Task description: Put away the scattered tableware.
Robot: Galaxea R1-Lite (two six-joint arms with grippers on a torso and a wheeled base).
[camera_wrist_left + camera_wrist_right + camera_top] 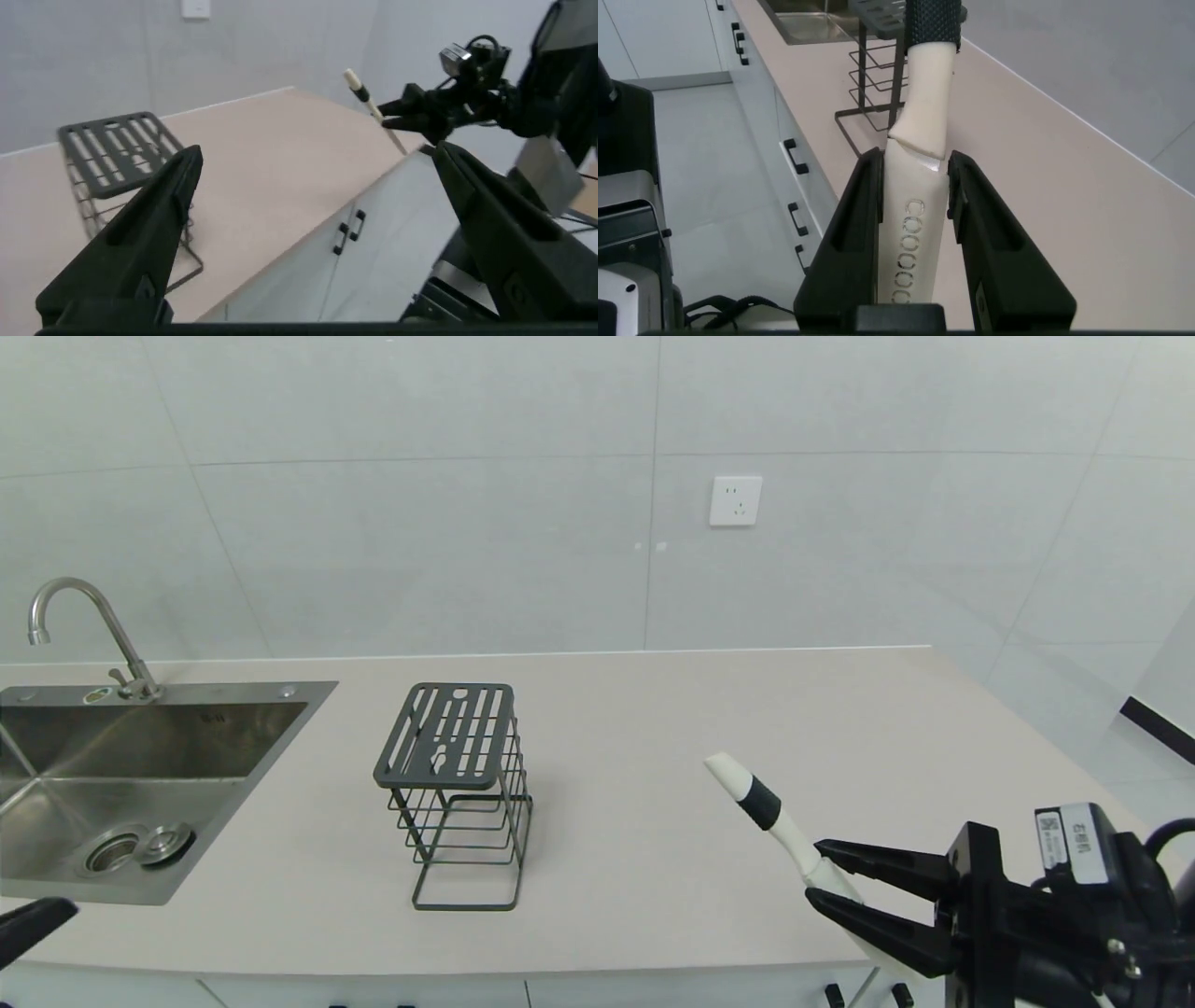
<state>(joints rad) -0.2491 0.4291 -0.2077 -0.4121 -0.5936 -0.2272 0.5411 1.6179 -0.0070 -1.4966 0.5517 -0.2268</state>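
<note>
Right gripper [814, 870] — jaws clamped on the white utensil [761, 800], its black-banded end jutting ahead of them. Hold firm, line the tip over one slot of the wire rack [448, 737] beyond (slots all free), then lower straight. Left gripper [316, 154] jaws apart, nothing between. Farthest — sink [56, 775], drain strainer in its basin.

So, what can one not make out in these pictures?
The utensil, gripped end: head view, hidden behind the right gripper; right wrist view, cut by the lower edge, so its kind is unclear.
The sink: head view, left part cut by the edge.
</note>
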